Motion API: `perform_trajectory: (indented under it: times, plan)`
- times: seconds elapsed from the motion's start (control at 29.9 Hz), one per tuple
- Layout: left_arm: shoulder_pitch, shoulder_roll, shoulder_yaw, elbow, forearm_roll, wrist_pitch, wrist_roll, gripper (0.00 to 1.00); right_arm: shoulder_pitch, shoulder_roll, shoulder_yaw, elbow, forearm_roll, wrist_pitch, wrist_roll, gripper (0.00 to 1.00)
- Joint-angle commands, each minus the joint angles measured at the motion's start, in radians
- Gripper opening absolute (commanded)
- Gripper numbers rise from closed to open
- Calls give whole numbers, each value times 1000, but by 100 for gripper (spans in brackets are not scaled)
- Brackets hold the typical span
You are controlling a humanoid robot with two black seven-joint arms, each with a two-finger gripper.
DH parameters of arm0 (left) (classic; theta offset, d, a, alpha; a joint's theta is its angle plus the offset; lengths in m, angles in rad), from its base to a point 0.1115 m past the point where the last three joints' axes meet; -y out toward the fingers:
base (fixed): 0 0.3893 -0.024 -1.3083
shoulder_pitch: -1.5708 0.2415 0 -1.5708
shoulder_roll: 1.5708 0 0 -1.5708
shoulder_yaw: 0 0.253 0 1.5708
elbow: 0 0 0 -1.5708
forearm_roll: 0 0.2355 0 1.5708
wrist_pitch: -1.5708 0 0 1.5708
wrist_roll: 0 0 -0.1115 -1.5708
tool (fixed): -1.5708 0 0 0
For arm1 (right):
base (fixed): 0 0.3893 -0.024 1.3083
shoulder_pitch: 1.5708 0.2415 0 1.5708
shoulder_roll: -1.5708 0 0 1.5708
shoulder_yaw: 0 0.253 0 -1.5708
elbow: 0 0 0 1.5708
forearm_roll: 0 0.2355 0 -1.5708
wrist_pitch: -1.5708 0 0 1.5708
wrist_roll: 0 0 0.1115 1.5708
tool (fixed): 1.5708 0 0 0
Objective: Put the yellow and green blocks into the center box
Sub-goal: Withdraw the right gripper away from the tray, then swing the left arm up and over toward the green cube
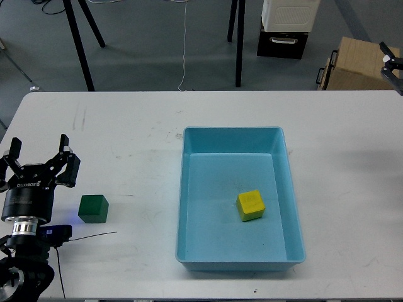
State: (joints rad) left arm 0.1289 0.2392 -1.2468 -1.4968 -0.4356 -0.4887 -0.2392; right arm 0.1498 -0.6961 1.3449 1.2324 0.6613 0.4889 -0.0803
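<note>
The yellow block point(250, 205) lies inside the light blue box point(189, 207) at the table's middle, towards its right half. The green block point(93, 208) sits on the white table at the left, outside the box. My left gripper point(39, 156) is open and empty, just up and to the left of the green block and not touching it. My right gripper point(391, 61) shows only at the far right edge, high above the table's back corner, its two fingertips apart and empty.
The white table point(126, 138) ends at a front edge close below the box. A thin black cable point(88, 236) lies just below the green block. Behind the table stand black tripod legs, a wooden cabinet point(356, 66) and a black-and-white case.
</note>
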Motion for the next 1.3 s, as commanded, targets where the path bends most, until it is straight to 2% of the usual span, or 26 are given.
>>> perform_trajectory:
  times: [0.0,0.13,0.33,0.5,0.57,0.63,0.84,0.94,1.04,1.14,1.27]
  plan:
    - [0,0,-22,-8,-2,0,-51,100,-180,53,149,51,52,0,-1,100]
    - [2,2,-22,-31,-2,0,-57,100,-324,128,172,88,61,0,-2,100]
    - [5,-1,-45,-59,-2,0,-57,100,-397,193,163,140,31,0,-7,100]
    - [-35,40,-132,-51,17,0,-32,100,-421,138,146,137,17,0,-7,100]
    - [-63,110,-132,-48,32,0,3,100,-423,68,132,137,17,0,-6,100]
    - [-81,130,-141,-48,31,0,33,100,-423,24,129,136,18,0,-4,100]
    - [-209,146,-121,-48,32,0,38,100,-423,0,126,137,20,0,-1,100]
    - [-248,240,-108,-48,41,0,31,100,-424,29,125,140,18,0,-1,100]
    - [-299,357,-14,-57,46,5,31,100,-427,67,120,145,15,0,-1,100]
    - [-425,503,160,-60,109,73,31,100,-435,115,120,153,-2,0,-1,100]
    - [-624,616,406,-62,244,131,32,100,-437,170,120,165,-17,0,-1,100]
